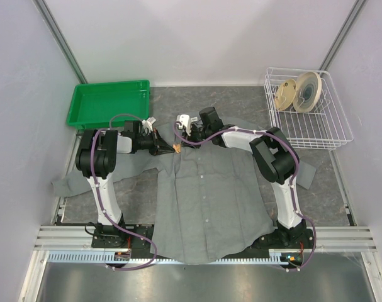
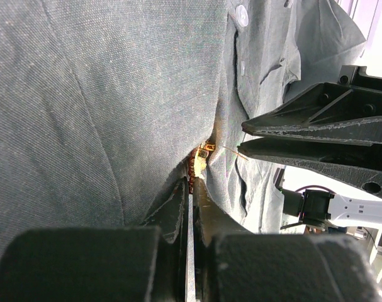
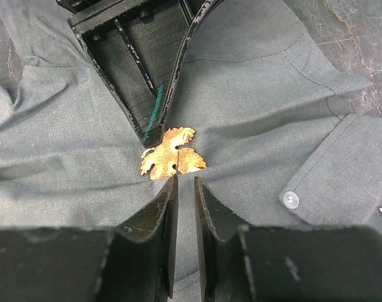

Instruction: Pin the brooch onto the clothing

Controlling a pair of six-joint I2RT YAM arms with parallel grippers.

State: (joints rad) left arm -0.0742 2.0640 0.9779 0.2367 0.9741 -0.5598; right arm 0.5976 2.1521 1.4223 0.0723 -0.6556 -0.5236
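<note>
The grey shirt (image 1: pixel 209 195) lies flat on the table, collar at the far end. The orange leaf-shaped brooch (image 1: pixel 177 148) sits just below the collar, left of the button row. My left gripper (image 1: pixel 168 149) comes in from the left and is shut on the brooch's edge (image 2: pixel 201 158). Its jaws stand almost closed (image 2: pixel 192 182). My right gripper (image 1: pixel 181 142) comes in from the right. In the right wrist view its tips (image 3: pixel 185 181) touch the brooch (image 3: pixel 172 154), nearly closed with no cloth between them. A thin pin point shows beside the brooch in the left wrist view.
A green tray (image 1: pixel 109 104) stands at the back left. A white wire basket (image 1: pixel 310 129) holding round discs (image 1: pixel 297 91) stands at the back right. The shirt sleeves spread out to the left (image 1: pixel 71 182) and right (image 1: pixel 307 173).
</note>
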